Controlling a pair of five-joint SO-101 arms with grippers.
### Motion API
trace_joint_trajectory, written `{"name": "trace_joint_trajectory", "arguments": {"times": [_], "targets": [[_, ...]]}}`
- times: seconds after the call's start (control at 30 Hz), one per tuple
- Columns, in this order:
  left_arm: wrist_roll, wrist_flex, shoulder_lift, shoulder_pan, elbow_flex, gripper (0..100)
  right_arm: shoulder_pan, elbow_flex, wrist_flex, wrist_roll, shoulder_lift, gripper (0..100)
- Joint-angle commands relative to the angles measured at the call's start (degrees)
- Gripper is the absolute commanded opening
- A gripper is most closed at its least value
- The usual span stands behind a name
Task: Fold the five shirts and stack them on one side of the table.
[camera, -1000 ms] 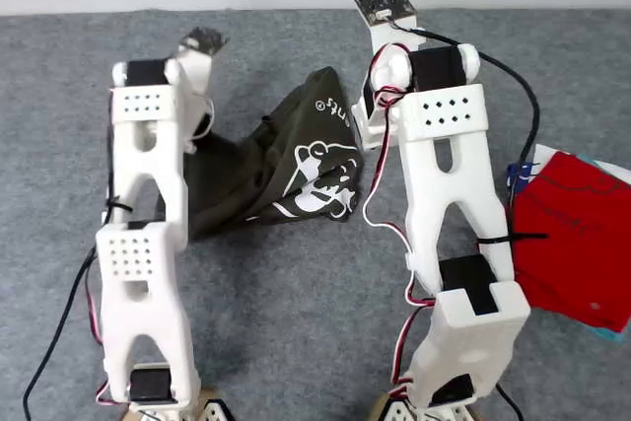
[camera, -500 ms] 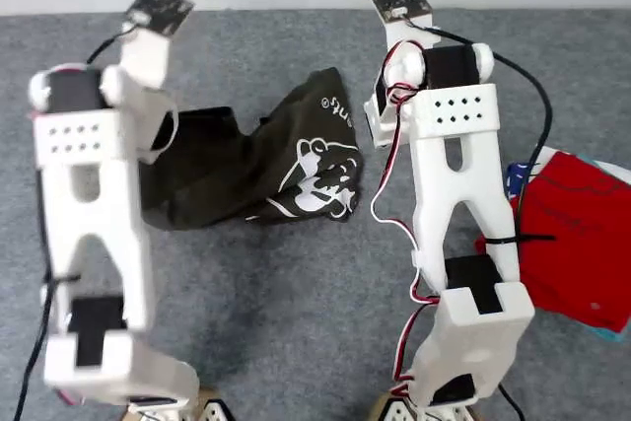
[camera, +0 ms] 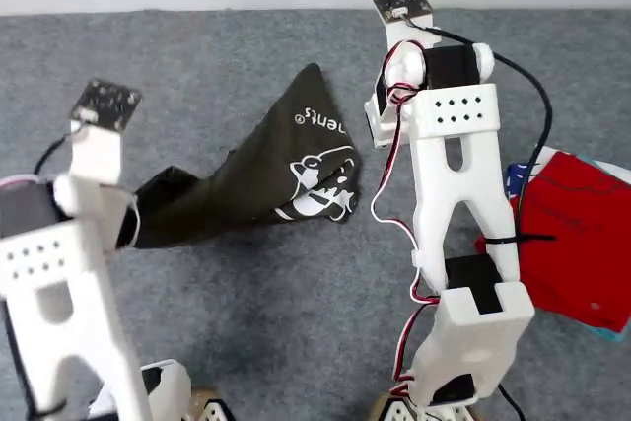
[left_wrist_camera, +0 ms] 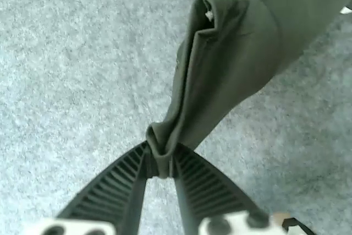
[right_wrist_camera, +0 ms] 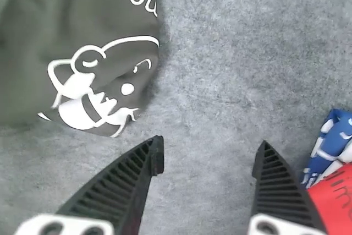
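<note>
In the last second I've swung the left arm back, away from the red shirt. The left gripper is clamped on a bunched corner of the dark olive shirt and has dragged that end out into a taut strip. The printed end has stayed on the side nearer the red shirt. The right gripper hasn't budged and hangs with fingers spread and empty between the print and the red shirt. I read this as spreading the shirt out (no fold begun yet).
</note>
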Motion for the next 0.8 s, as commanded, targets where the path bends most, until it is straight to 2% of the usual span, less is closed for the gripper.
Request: {"name": "trace_joint_trajectory", "arguments": {"times": [0.0, 0.13, 0.33, 0.53, 0.77], "targets": [[-0.62, 0.35, -9.58, 2.29, 4.18, 1, -3.56, -2.02, 1.10, -5.36, -3.12, 26.6], [-0.62, 0.18, -16.97, 5.36, 11.30, 1, -7.16, -2.46, -9.10, -9.85, -0.22, 25.4], [-0.62, -1.49, -23.38, 6.07, 17.63, 1, -12.70, -2.46, -24.57, -10.02, 7.87, 11.8], [-0.62, -1.49, -24.97, 6.24, 17.80, 1, -19.56, -2.55, -34.59, -6.24, 14.81, 16.5], [-0.44, -2.29, -24.97, 6.33, 17.80, 1, -25.36, -2.55, -42.59, -0.18, 21.23, 16.5]]}}
